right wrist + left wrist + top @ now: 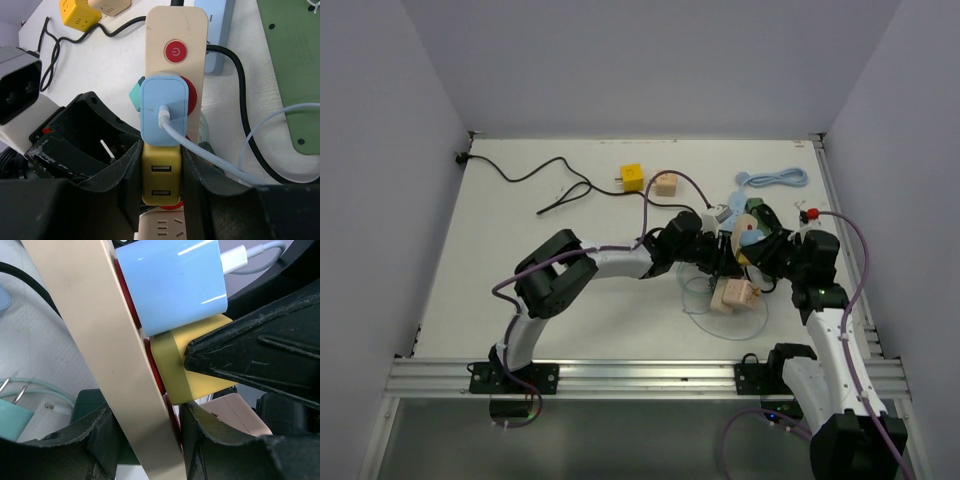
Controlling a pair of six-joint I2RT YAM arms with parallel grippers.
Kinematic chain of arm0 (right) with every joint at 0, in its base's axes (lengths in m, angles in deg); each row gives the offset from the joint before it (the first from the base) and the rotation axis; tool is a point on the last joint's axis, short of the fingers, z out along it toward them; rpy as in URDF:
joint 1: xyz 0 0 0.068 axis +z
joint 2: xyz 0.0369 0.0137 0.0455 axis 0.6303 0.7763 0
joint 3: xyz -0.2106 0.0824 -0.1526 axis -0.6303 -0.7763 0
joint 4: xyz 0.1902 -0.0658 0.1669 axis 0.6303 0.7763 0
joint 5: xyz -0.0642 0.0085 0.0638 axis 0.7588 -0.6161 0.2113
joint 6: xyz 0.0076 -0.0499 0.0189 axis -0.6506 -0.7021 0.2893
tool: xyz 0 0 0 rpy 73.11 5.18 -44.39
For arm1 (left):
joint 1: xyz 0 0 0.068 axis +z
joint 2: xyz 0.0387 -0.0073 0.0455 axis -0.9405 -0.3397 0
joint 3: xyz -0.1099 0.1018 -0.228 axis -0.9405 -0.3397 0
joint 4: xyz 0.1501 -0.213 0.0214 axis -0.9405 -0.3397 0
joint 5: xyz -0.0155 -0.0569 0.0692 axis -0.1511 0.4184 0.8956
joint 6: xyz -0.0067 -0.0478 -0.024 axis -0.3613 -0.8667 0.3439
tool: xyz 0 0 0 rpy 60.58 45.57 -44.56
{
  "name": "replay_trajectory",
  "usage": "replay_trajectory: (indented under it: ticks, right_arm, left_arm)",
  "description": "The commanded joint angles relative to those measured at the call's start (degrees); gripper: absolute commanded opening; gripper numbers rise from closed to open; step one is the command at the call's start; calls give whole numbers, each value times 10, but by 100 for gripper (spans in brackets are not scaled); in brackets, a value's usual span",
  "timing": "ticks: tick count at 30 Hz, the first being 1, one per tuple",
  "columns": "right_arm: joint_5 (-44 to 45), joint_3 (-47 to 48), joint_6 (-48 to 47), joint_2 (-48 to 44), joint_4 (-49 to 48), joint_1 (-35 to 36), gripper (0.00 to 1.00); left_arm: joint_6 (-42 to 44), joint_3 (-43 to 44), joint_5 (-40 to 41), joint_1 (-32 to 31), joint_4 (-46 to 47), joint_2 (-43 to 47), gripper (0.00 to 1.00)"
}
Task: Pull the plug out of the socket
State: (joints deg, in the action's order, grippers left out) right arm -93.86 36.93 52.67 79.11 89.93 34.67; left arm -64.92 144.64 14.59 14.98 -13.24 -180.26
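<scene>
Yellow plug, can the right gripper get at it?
Likely yes: the right gripper sits closed around the yellow plug on the beige strip; the neighbouring blue plug leaves its sides free.

The left arm (610,262) rises from its base to a high elbow, and its forearm runs right, low over the table. The right arm (825,320) stands nearly upright with its wrist turned left, so the two grippers face each other closely. The left gripper (150,440) is clamped across the beige strip (95,340), one finger on the socket face and the other on the back, and the right gripper (161,175) is closed on the yellow plug (160,187), with its fingers (125,172) pressed against both sides.
</scene>
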Motion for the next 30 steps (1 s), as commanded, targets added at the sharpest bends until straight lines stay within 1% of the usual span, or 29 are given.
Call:
replay_trajectory:
  ticks: [1,2,4,5,7,12,13,17,18,20,21,23,26,28,30]
  right_arm:
    - [-28,26,-10,-10,-43,1,0]
    - [-29,30,-25,-10,-41,1,0]
    - [-36,33,-32,-13,-34,1,0]
    - [-38,34,-41,-16,-32,1,0]
    - [-31,43,-51,-17,-15,2,0]
    - [9,68,-73,-7,24,15,0]
    - [33,80,-74,-4,41,19,0]
    - [79,112,-81,22,83,40,0]
    - [88,118,-81,33,89,61,0]
    - [110,132,-82,45,106,79,0]
    - [141,136,-83,51,112,98,0]
    - [161,146,-84,55,129,111,0]
    - [166,145,-80,53,129,113,0]
    - [163,140,-76,50,127,111,0]
    - [162,134,-68,46,126,109,0]
  left_arm:
    - [20,-2,10,-1,-1,19,28]
    - [22,-3,12,-1,-4,21,22]
    - [30,0,17,-1,-18,22,14]
    - [33,2,24,0,-24,23,7]
    - [44,11,31,-1,-47,22,0]
    - [79,31,74,-1,-111,20,0]
    - [83,41,82,-1,-122,19,0]
    - [103,66,123,-2,-172,11,0]
    - [108,71,132,-2,-192,7,0]
    - [112,84,147,-6,-207,4,0]
    - [114,90,154,-6,-220,-1,0]
    - [121,104,167,-7,-251,-8,0]
    - [121,101,160,-7,-251,-14,0]
    - [108,71,142,-4,-206,-3,0]
    - [90,51,99,0,-158,6,0]
